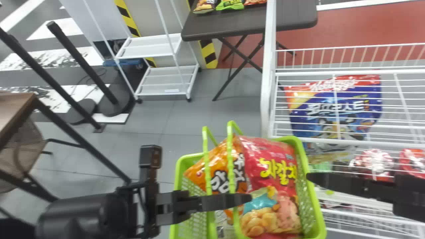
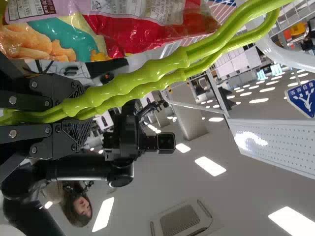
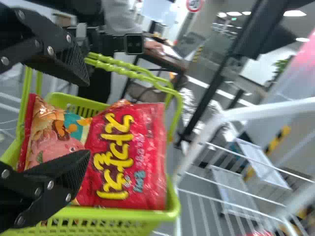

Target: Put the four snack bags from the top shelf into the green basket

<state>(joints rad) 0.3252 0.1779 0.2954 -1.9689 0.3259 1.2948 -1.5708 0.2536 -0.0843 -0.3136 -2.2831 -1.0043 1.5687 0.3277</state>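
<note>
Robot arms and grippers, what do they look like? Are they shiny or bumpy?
They're black. The left arm has a fat, round part, a boxy block and a thin dark cable. The left gripper and right gripper each have two black fingers, with round silvery screws and bumpy, ridged pads inside.

Lime-green basket (image 1: 318,215), red snack bag (image 1: 262,151) with yellow lettering, orange bag (image 1: 217,157) with black-and-white lettering

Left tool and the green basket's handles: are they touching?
Touching. The left wrist view shows the handles clamped between the two fingers of the left tool.
</note>
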